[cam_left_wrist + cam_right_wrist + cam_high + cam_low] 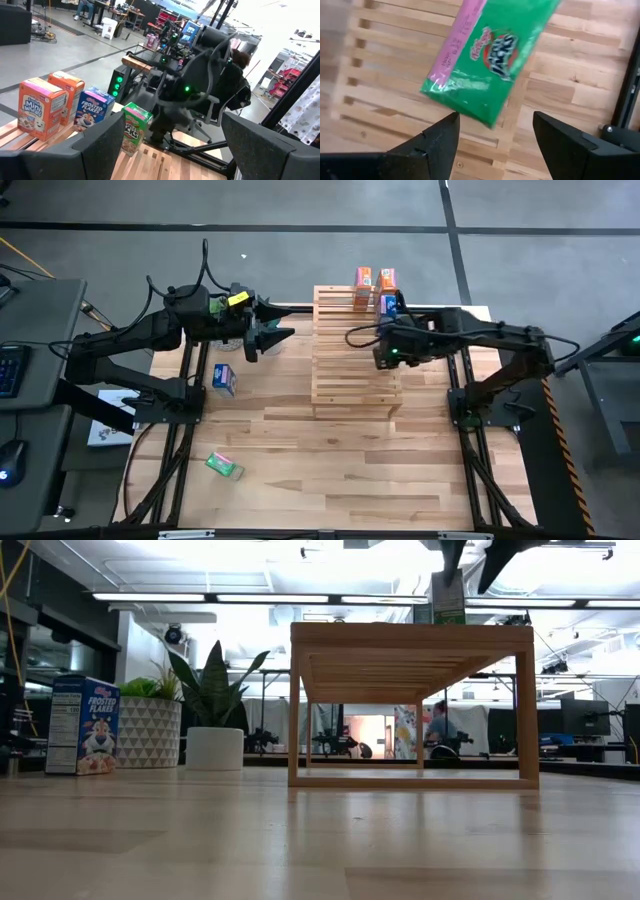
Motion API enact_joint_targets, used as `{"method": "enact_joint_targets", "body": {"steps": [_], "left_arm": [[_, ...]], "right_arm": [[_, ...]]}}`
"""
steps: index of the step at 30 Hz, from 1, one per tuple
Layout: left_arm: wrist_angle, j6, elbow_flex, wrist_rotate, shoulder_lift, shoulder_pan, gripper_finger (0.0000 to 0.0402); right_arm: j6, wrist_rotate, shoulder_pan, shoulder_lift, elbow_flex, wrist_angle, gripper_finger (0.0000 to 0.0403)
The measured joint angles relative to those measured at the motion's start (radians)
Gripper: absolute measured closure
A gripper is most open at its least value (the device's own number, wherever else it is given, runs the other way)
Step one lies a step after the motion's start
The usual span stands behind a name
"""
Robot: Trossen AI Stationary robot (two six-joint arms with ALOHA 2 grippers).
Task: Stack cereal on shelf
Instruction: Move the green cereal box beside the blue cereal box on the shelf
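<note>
Right end effector (385,352) hangs over the shelf (340,370) at its 3 o'clock edge, part open, about to grip a green box (490,60) by its top, box tilted above the slats. Left end effector (275,337) waits open, empty, at the shelf's 9 o'clock side. Two orange boxes (364,278) and a blue one stand at the shelf's 12 o'clock end; one blue (225,380) and one green (225,466) lie on the bench. Cardboard likely light, stiff, crushable; pinch the narrow faces near the top.
</note>
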Motion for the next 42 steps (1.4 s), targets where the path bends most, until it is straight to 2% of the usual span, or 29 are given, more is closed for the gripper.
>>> {"method": "enact_joint_targets", "body": {"steps": [7, 10, 13, 16, 21, 22, 26, 31, 35, 42], "left_arm": [[0.000, -0.001, 0.000, 0.000, 0.000, 0.000, 0.0083], [0.000, -0.002, 0.000, 0.000, 0.000, 0.000, 0.0083], [0.000, -0.022, 0.000, -0.002, 0.000, 0.000, 0.0083], [0.000, -0.026, 0.000, -0.028, 0.000, 0.000, 0.0083], [0.002, -0.027, 0.000, -0.052, 0.000, 0.000, 0.0083], [0.003, -0.027, 0.000, -0.054, 0.000, 0.000, 0.0083], [0.003, -0.028, 0.000, -0.054, 0.000, 0.000, 0.0083], [0.003, -0.035, 0.000, -0.054, 0.000, 0.000, 0.0083], [0.003, -0.044, 0.000, -0.054, 0.000, 0.000, 0.0083], [0.003, -0.044, 0.000, -0.054, 0.000, 0.000, 0.0083]], "right_arm": [[-0.089, -0.027, 0.005, -0.139, 0.000, 0.038, 0.0158], [-0.095, 0.054, 0.017, -0.197, 0.002, 0.061, 0.0161], [-0.055, 0.154, 0.019, -0.220, -0.003, -0.011, 0.0179], [-0.047, 0.216, 0.008, -0.230, -0.067, -0.013, 0.0226], [-0.074, 0.220, -0.031, -0.250, -0.254, 0.034, 0.0369], [-0.082, 0.220, -0.040, -0.262, -0.291, 0.069, 0.0386], [-0.165, 0.175, -0.085, -0.346, -0.415, 0.294, 0.0379], [-0.218, 0.159, -0.157, -0.448, -0.515, 0.531, 0.0397], [-0.248, 0.144, -0.211, -0.464, -0.532, 0.559, 0.0401], [-0.300, 0.011, -0.257, -0.426, -0.532, 0.616, 0.0402]]}}
